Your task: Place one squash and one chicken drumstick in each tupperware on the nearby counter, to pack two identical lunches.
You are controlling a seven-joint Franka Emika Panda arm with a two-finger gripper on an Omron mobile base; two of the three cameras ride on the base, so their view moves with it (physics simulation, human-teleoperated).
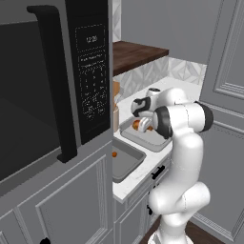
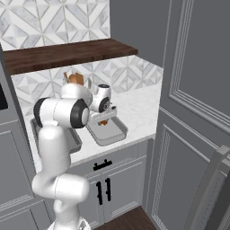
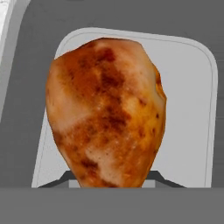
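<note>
A browned chicken drumstick (image 3: 107,109) hangs in my gripper (image 3: 112,177), which is shut on it, one dark fingertip on each side of its lower end. Directly beneath it lies a grey tupperware (image 3: 192,109) with a pale floor. From the base, the gripper (image 2: 103,117) hovers just above that tupperware (image 2: 117,133) on the white counter (image 2: 134,108), the drumstick (image 1: 137,125) showing orange under the hand. A second tupperware (image 1: 128,162) sits closer to the microwave, with a small orange item (image 1: 114,154) at its edge; I cannot tell what it is. The squash is hidden.
A black microwave (image 1: 90,71) over grey panelling crowds the left. A dark wooden shelf (image 2: 67,51) hangs above the counter. Tall grey cabinet panels (image 2: 197,90) close off the right. Brownish items (image 2: 74,79) stand against the tiled wall behind the tupperwares.
</note>
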